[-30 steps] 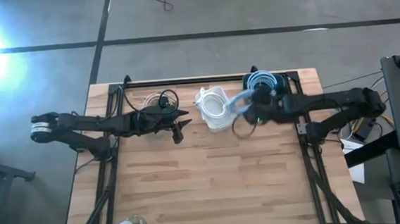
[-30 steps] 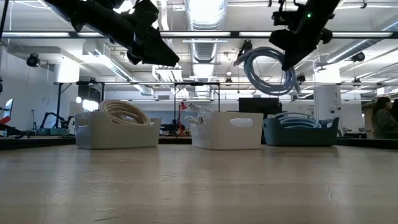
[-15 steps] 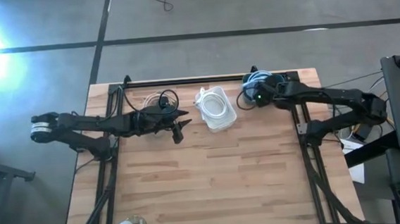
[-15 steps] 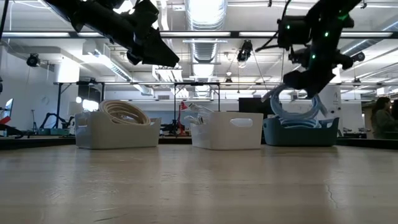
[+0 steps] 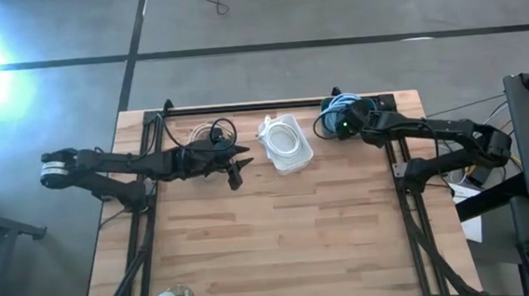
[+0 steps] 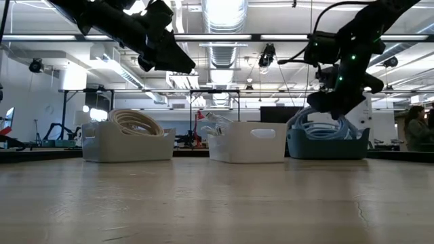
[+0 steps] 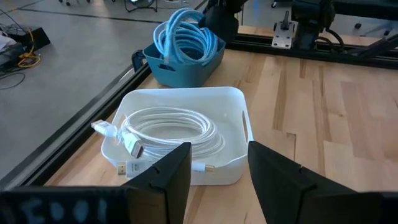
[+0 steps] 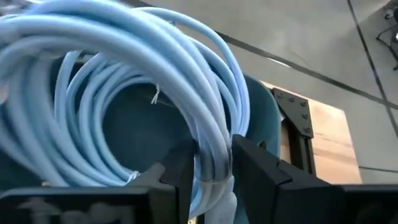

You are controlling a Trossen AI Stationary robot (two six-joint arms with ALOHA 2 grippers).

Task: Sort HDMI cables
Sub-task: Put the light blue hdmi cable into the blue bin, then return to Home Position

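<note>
Right gripper (image 8: 208,165): jaws being opened to release a light blue coiled HDMI cable (image 8: 143,74) over the far-right teal plastic bin (image 7: 180,62).
Left gripper (image 7: 217,177): jaws being held apart, empty, near the white plastic bin (image 7: 233,102).

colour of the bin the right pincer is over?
Teal-blue plastic bin, holding light blue coiled cables. Right pincer is letting go of one coil. Left wrist view shows it best.
</note>
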